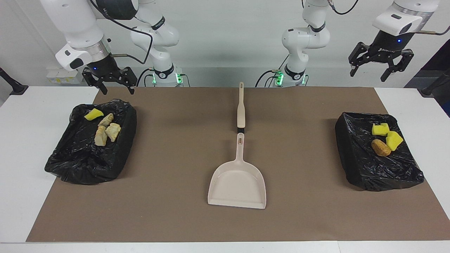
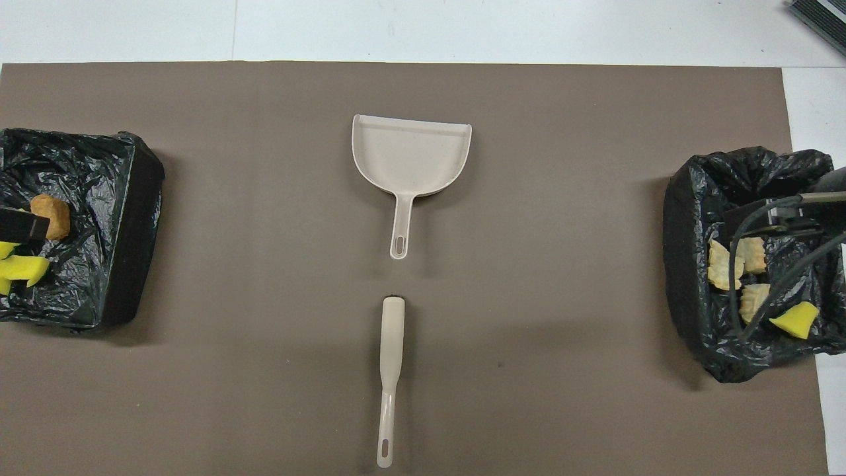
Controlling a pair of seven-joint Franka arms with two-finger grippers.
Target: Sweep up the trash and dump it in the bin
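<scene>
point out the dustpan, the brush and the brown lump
dustpan point(image 1: 237, 184), facing view, middle of its pan
brush point(image 2: 391, 337), overhead view, on its handle
brown lump point(image 1: 380, 147), facing view, its top, in the bin

No text, label, brand or number can be read anywhere here.

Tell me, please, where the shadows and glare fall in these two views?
Facing view: soft, even light; faint shadows on the mat beside the dustpan and both bins; the black liner of the left-arm bin glints. Overhead view: the right-arm bin is partly hidden by a cable, and a dim shadow band crosses the mat near the brush.
</scene>
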